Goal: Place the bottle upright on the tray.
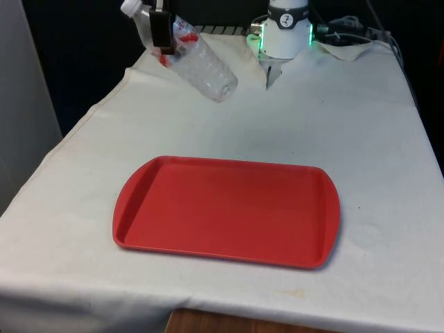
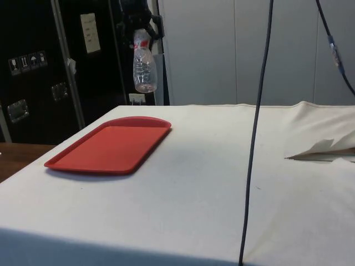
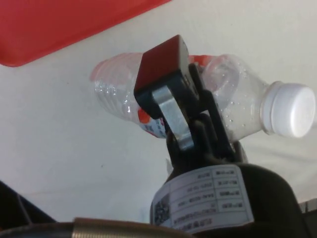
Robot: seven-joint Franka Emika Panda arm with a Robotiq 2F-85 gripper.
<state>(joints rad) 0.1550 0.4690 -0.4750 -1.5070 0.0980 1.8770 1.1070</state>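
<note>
A clear plastic bottle (image 1: 198, 62) with a white cap and a red label hangs in the air, well above the table. It is tilted in the front view, cap up toward that view's left, base down toward the right. My gripper (image 1: 161, 31) is shut on the bottle near its label. In the side view the bottle (image 2: 143, 69) hangs high beyond the far end of the red tray (image 2: 105, 148). The wrist view has the bottle (image 3: 218, 101) clamped across my fingers (image 3: 166, 79), with the cap to one side. The red tray (image 1: 227, 210) lies flat, nothing on it, at the table's middle.
A white cloth (image 1: 361, 125) covers the table. A fold of cloth (image 2: 324, 148) rises at the side view's right. A dark cable (image 2: 256, 127) hangs down through the side view. The table's front edge runs just below the tray in the front view.
</note>
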